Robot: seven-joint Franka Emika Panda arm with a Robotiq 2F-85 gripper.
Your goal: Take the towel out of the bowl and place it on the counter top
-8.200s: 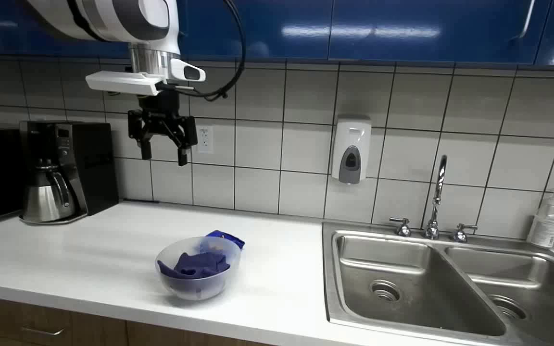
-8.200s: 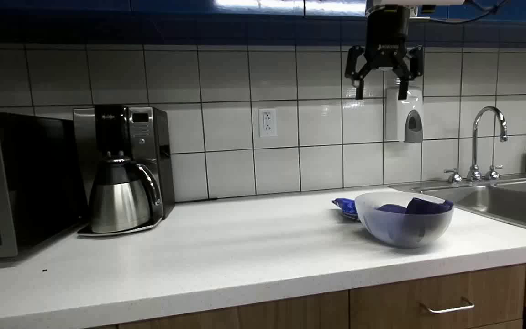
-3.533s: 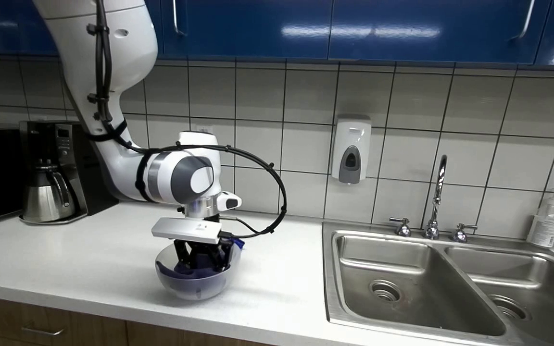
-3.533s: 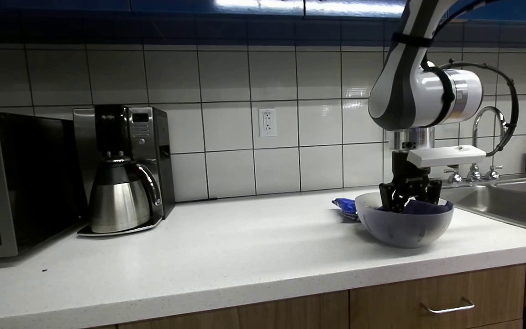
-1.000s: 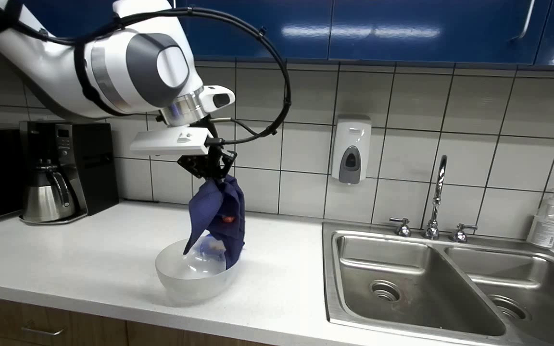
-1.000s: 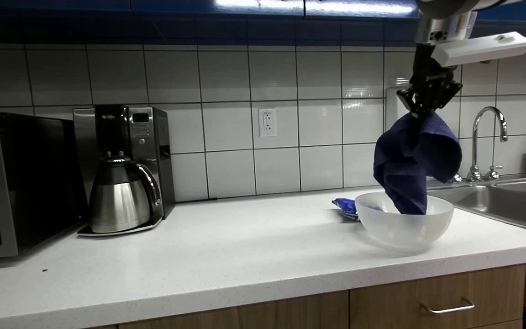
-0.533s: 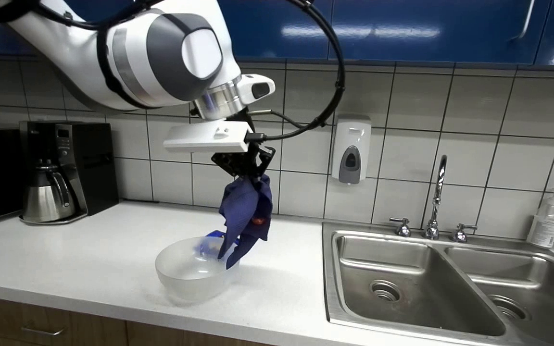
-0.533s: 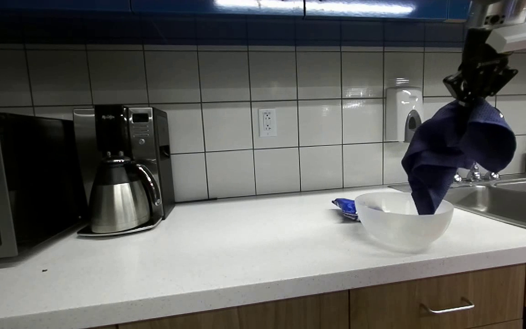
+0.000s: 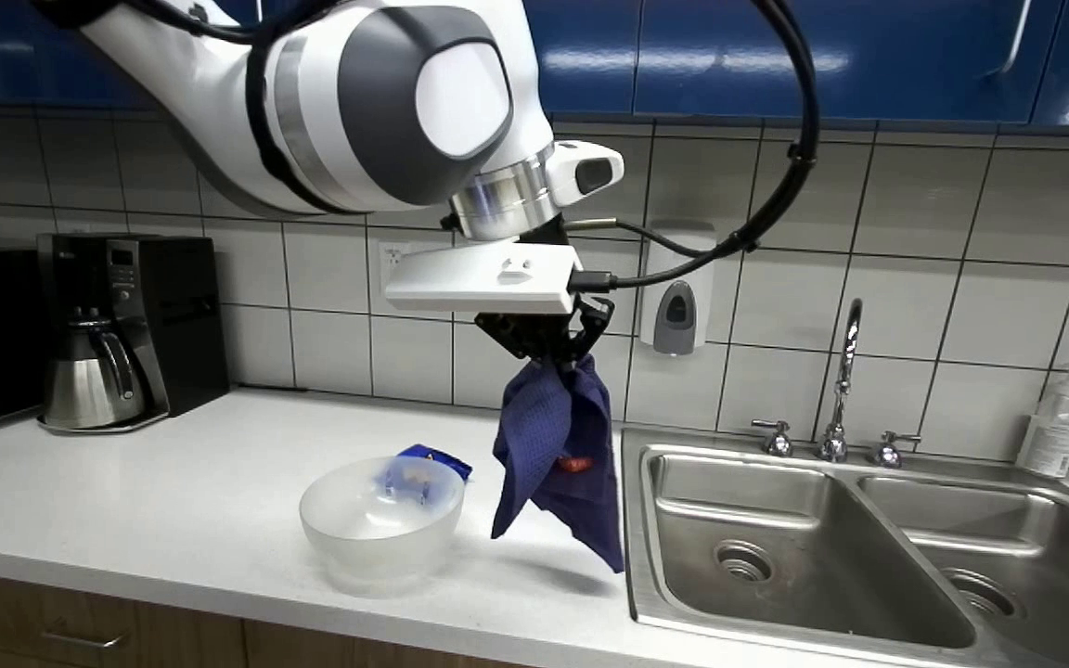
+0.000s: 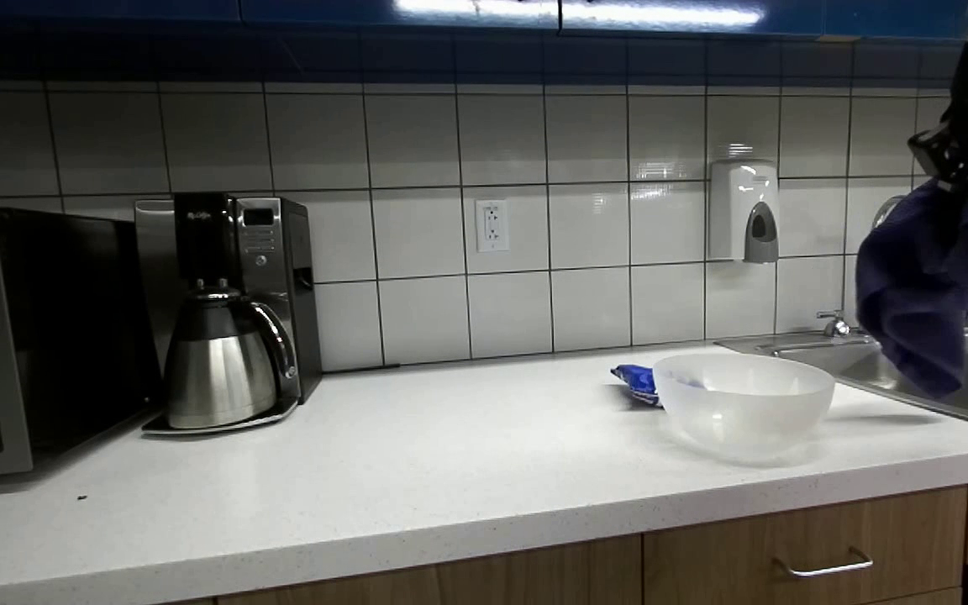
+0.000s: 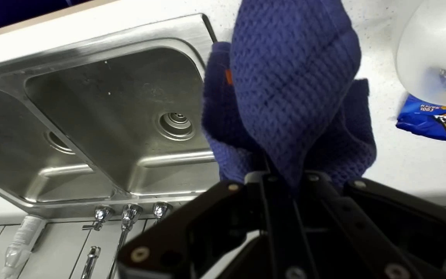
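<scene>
Black metal pincer is clamping a blue waffle-cloth towel, hanging beneath it, outside the round, frosted, seemingly plastic bowl lower to one side. Removal is looking done; lowering and release onto the flat white worktop below are remaining.

White-grey arm, black jaws

A faucet rises from the rear edge of the double sink, with a pump bottle at one back corner and a wall dispenser above the other. A blue packet lies apart from the sink; farther from the sink, a coffee maker stands just beside a microwave.
</scene>
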